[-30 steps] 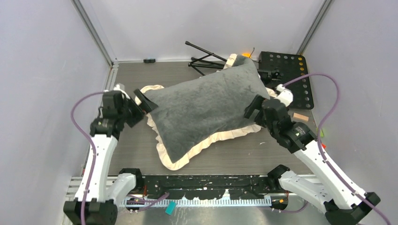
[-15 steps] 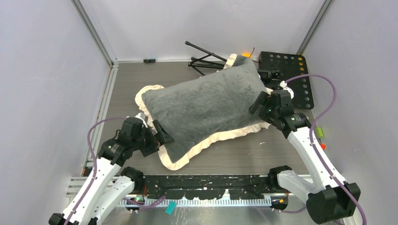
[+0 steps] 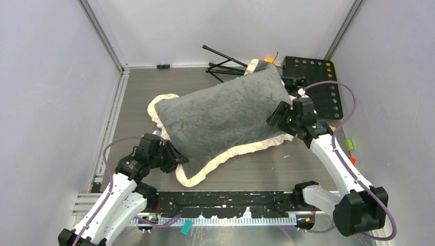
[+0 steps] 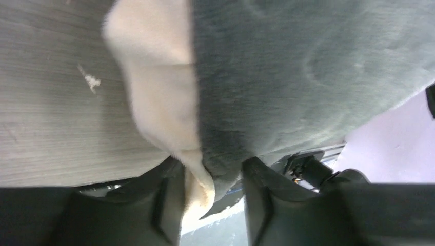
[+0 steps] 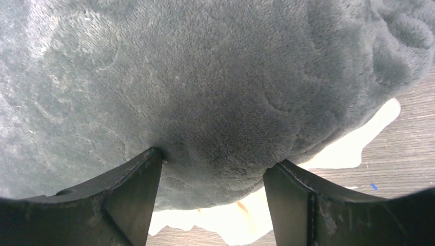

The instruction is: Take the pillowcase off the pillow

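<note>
Now the plump grey pillowcase [image 3: 225,115] lies slantwise across the middle of the tabletop [image 3: 138,92]. The left gripper [image 4: 210,174] pinches its near-left edge, frill and plush together. The right gripper [image 5: 213,169] clamps a plush bulge at its right side.

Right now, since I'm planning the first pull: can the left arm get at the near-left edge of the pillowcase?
Probably yes. The left gripper sits at that edge of the pillowcase, with its fingers on either side of the cream frill and grey plush. Nothing blocks the way. Whether it grips yet is unclear.
</note>
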Robot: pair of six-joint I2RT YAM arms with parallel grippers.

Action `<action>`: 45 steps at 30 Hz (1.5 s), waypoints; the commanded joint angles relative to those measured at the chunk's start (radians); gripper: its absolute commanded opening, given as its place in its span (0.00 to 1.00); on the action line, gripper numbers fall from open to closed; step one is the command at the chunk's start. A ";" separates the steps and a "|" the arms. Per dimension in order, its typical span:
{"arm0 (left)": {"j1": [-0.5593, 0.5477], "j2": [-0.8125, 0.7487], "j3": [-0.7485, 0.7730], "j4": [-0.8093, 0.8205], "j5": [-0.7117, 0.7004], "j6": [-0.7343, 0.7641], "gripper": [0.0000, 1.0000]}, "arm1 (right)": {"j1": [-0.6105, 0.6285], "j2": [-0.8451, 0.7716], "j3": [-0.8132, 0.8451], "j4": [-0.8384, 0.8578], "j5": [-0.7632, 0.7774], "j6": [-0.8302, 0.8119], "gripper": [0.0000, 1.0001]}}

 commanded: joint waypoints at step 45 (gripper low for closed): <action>0.651 0.094 0.200 -0.118 -0.112 0.274 0.90 | 0.009 -0.103 -0.253 0.360 -0.346 0.037 0.94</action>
